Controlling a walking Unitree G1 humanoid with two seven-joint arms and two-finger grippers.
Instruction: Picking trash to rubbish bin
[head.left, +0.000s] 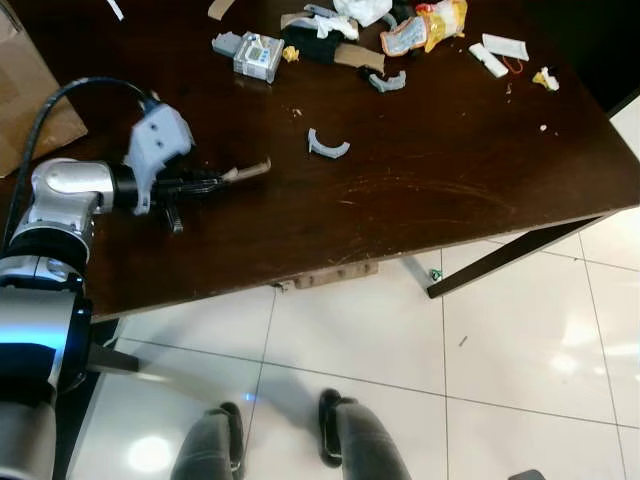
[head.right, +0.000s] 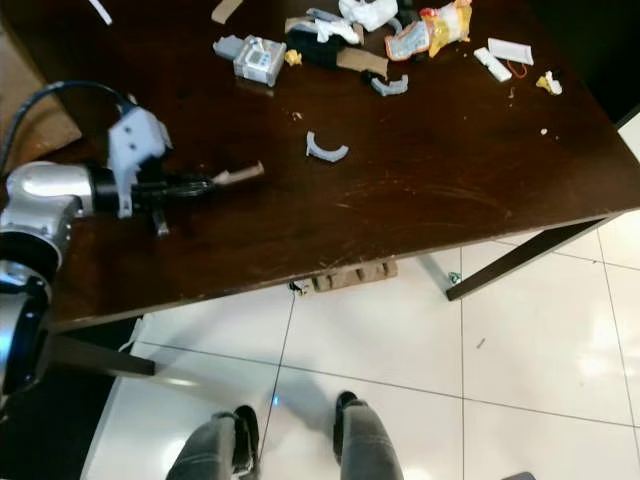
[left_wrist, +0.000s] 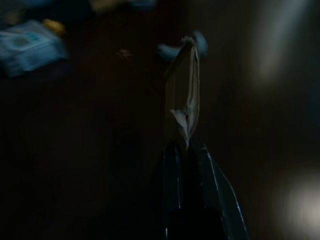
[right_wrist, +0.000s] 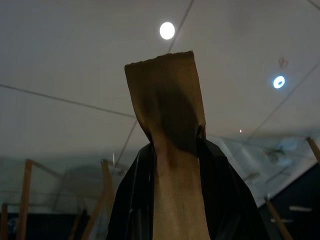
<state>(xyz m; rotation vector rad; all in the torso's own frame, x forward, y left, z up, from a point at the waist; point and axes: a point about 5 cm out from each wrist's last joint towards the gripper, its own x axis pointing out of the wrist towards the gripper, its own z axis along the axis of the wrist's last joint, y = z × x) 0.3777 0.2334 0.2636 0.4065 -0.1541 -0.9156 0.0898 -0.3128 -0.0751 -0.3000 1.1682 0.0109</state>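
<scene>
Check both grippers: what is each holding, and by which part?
Left gripper: shut on one end of a thin brown cardboard strip over the dark wooden table. Right gripper: shut on a brown cardboard strip, lower part.

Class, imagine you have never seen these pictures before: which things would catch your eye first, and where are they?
First, the silver left arm reaching over the near left of the dark table, its left gripper shut on a cardboard strip. Next, the litter pile along the far edge, with a grey curved piece lying alone mid-table. The right gripper pinches another brown cardboard strip, held up against a ceiling.
</scene>
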